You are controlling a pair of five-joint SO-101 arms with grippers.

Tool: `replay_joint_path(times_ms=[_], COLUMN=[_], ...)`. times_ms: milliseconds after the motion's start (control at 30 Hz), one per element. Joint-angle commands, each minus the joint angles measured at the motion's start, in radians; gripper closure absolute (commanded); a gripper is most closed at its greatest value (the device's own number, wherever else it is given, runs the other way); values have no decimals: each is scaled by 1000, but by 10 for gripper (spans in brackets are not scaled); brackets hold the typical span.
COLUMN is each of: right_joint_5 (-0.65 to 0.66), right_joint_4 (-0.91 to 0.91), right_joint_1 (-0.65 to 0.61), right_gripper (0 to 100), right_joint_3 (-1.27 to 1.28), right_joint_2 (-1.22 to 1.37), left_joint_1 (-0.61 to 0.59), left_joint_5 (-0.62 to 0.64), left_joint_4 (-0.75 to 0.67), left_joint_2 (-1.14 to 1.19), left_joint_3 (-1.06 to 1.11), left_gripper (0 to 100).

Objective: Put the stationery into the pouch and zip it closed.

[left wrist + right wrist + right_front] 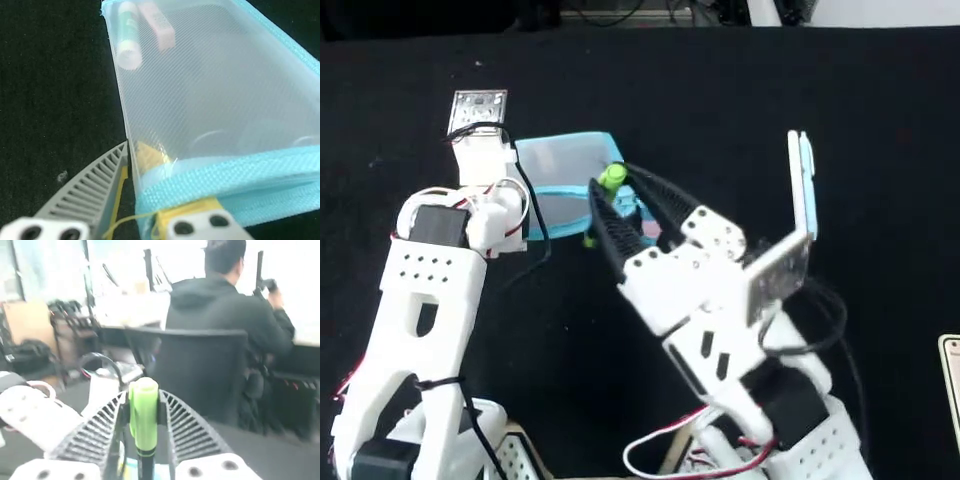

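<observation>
Black table (740,100). Mesh pouch (565,180) lies flat at about 11 o'clock from table centre. Left gripper (132,160) sits on the pouch's 9 o'clock edge, clamped on a corner next to the blue zipper trim (235,175). Right gripper (611,186) is at the pouch's 3 o'clock end, closed on a green marker (143,410) that runs along between its fingers. Already inside the pouch: glue stick (127,37), with a pink eraser (159,22) just beside it. The zip is open.

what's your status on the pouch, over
Left claw shut on pouch corner. Right claw shut on green marker over pouch edge. Glue stick and pink eraser inside.
</observation>
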Motion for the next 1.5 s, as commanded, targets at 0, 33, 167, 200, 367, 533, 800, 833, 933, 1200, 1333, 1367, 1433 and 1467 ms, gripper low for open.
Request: replay_joint_path(times_ms=[0,33,167,200,367,533,800,833,933,1200,1333,1367,1433,1467], right_joint_5=[3,5,5,5,6,6,269,270,270,123,0,-21,-43,-38], right_joint_4=[-173,-226,-440,-485,-644,-661,-660,-646,-549,-315,-158,-117,-25,21], right_joint_1=[-23,-23,-21,-21,-20,-20,-23,-26,-38,-43,-38,-37,-23,-3], right_gripper=[986,986,986,986,986,986,986,986,986,838,736,737,737,737], right_joint_3=[81,116,278,315,440,466,610,624,633,565,470,443,394,371], right_joint_2=[-31,-31,-31,-31,-31,-31,-36,-33,-41,-41,-42,-42,-42,-42], left_joint_1=[2,2,2,2,2,2,2,2,2,2,-4,1,1,1], left_joint_5=[12,12,14,14,14,14,14,14,14,8,8,8,8,8], left_joint_4=[0,0,0,0,6,8,8,8,8,6,8,8,8,8], left_joint_2=[11,11,11,11,11,11,18,18,20,11,14,18,20,20], left_joint_3=[41,42,44,44,44,44,44,44,44,44,44,44,44,44], left_gripper=[970,970,970,970,970,970,970,970,970,970,970,970,970,970])
